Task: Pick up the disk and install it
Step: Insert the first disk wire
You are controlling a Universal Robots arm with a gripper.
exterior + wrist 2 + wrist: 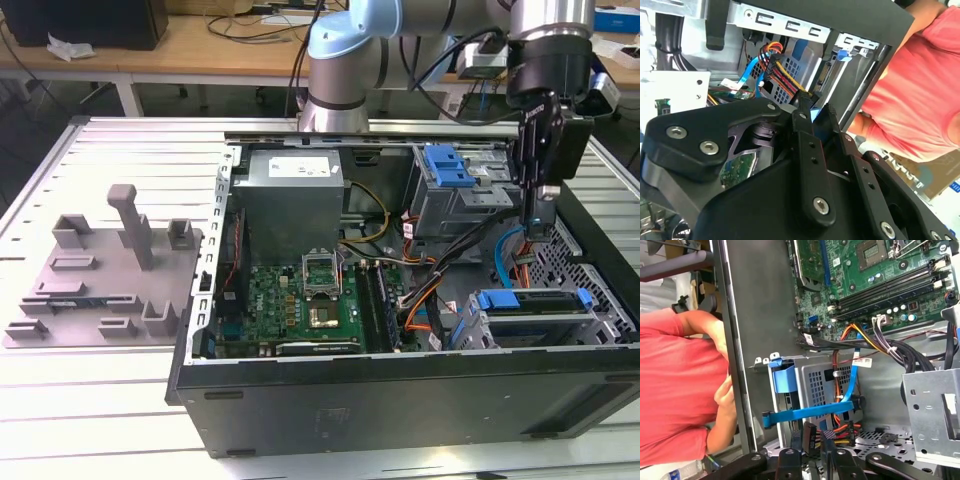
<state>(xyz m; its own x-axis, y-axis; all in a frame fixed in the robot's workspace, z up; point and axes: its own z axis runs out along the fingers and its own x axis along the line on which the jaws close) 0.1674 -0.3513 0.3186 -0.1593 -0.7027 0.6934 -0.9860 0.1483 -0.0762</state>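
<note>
Slotted metal table (120, 400), open PC case (400, 400); disk (530, 300) apparently already seated in drive cage (612, 325), gripper (538, 228) hanging nearby, claw state unclear.

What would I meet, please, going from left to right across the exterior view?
Grey slotted fixture tray → grey power supply box → blue ribbed latch on its metal cage → the gripper.
</note>
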